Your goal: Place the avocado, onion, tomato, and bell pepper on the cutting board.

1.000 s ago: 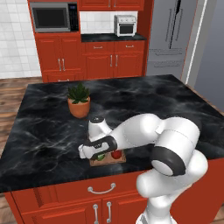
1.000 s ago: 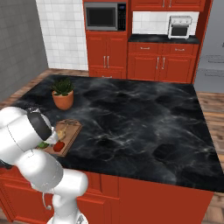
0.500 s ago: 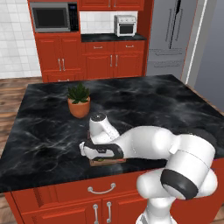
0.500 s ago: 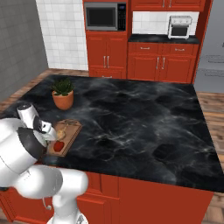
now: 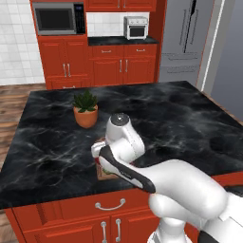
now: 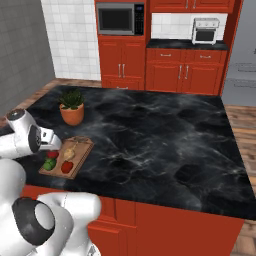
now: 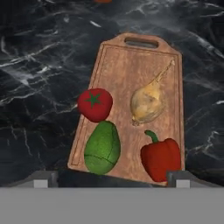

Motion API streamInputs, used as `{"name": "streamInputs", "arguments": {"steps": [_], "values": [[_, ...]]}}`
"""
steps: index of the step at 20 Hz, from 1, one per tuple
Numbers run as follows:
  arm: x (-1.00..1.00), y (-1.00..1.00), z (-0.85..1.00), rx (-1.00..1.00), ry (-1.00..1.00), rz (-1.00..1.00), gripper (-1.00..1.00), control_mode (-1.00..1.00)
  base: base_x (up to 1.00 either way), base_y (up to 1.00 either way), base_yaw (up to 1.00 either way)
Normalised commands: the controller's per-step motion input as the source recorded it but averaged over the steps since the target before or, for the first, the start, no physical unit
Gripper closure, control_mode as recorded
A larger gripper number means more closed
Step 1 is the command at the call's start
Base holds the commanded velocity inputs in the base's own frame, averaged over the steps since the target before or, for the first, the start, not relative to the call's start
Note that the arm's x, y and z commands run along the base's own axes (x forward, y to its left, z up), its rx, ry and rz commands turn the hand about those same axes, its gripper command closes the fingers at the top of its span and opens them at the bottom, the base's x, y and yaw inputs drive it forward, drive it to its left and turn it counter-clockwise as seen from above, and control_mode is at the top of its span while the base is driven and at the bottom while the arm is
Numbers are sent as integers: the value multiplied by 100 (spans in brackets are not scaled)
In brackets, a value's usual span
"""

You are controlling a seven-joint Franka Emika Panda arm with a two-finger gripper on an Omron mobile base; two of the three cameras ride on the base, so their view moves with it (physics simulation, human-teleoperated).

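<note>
Seeing on board [image 7: 131, 65]: avocado [image 7: 102, 148], onion [image 7: 148, 103], tomato [image 7: 95, 104], pepper [image 7: 160, 157] (all four)
Gripper [image 7: 111, 178]: I'm reading its fingers as standing apart, gripping nothing

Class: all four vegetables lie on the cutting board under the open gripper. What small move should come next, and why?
Probably lift the gripper straight up and away. The avocado, tomato, onion and bell pepper all rest on the cutting board, and the jaws stand open, holding nothing.
</note>
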Motion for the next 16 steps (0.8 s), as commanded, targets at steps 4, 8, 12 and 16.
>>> {"name": "streamInputs", "arguments": {"steps": [4, 8, 12, 16], "values": [[-59, -10, 100, 9, -21, 5, -100, -100, 0, 0, 0], [-74, -28, 100, 7, -21, 4, -100, -100, 0, 0, 0], [-81, -51, 100, 6, -21, 1, -100, -100, 0, 0, 0], [-78, -79, 100, 2, -14, 0, -100, -100, 0, 0, 0]]}}
